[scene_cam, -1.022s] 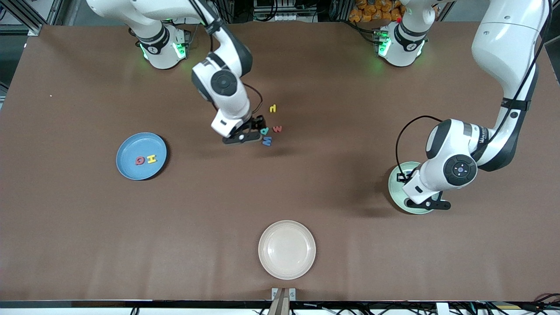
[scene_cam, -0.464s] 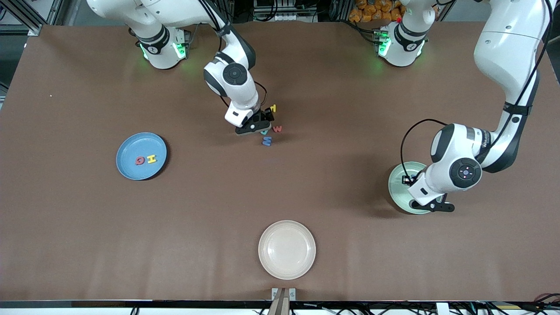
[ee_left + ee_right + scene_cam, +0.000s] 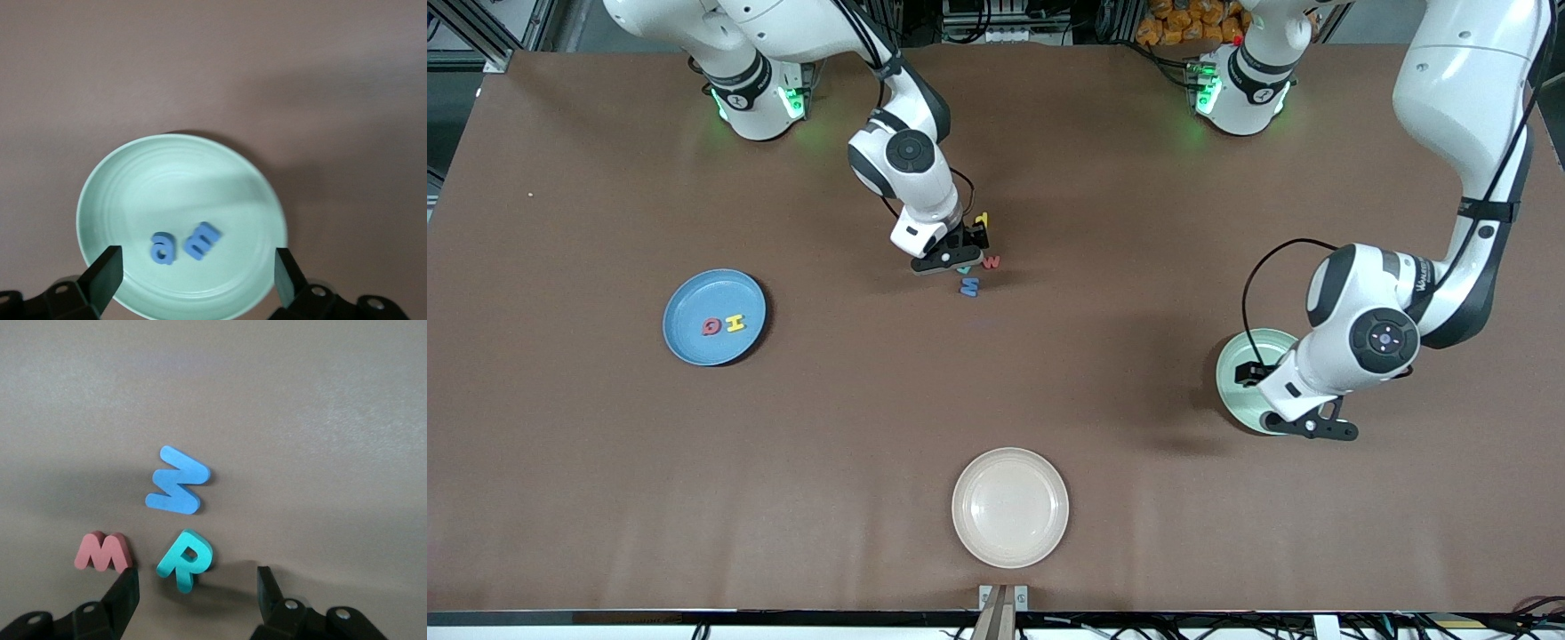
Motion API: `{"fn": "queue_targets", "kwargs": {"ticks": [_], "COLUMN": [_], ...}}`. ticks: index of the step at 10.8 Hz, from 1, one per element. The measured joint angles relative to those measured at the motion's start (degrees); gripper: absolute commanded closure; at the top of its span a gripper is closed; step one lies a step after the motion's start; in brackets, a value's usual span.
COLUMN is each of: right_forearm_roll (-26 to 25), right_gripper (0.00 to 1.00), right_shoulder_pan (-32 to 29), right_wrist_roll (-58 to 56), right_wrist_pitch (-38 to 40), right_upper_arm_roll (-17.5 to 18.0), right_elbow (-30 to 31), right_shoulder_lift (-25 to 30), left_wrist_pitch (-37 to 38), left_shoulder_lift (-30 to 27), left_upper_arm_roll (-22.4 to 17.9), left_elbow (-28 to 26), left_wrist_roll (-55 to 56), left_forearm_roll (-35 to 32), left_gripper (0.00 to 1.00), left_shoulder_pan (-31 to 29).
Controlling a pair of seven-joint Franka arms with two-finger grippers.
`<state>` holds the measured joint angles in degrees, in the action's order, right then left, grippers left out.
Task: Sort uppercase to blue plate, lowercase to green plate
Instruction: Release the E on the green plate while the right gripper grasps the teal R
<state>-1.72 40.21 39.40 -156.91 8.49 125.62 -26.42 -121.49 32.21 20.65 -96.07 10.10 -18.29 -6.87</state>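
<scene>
The blue plate holds a red Q and a yellow H. My right gripper is low over the letter cluster, open, with the teal R between its fingers and touching neither. Beside it lie the red M and the blue w. A small yellow hooked letter shows just past the right gripper. My left gripper hangs open over the green plate, where a blue a and a blue m lie.
A cream-white plate sits near the table's front edge, midway along it. The left arm's wrist covers part of the green plate in the front view. Bare brown tabletop lies between the plates.
The left gripper has opened over the green plate and drifted slightly toward the left arm's end. The right gripper has moved from beside the blue w onto the teal R.
</scene>
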Motion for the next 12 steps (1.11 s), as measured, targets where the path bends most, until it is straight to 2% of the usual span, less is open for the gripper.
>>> {"fn": "queue_targets", "kwargs": {"ticks": [4, 7, 12], "right_forearm_roll": [-1.5, -8.3, -9.0], "right_gripper": [0.28, 0.28, 0.31], "right_shoulder_pan": [0.0, 0.0, -0.2], "right_wrist_roll": [2.6, 9.4, 12.1], "right_wrist_pitch": [3.4, 5.7, 5.7], "right_upper_arm_roll": [-0.2, -0.3, -0.4], "right_elbow": [-2.2, -3.5, -5.3], "right_shoulder_lift": [-0.6, -1.1, -2.1], "left_wrist_pitch": [2.6, 4.1, 4.6], "left_shoulder_lift": [-2.9, -4.7, -5.0], "left_upper_arm_roll": [3.6, 4.0, 4.8], "left_elbow": [0.1, 0.1, -0.1], "left_wrist_roll": [1.7, 5.9, 7.9], "left_forearm_roll": [0.0, 0.0, 0.0], "left_gripper": [0.00, 0.00, 0.00], "left_shoulder_pan": [1.8, 5.8, 8.1]}}
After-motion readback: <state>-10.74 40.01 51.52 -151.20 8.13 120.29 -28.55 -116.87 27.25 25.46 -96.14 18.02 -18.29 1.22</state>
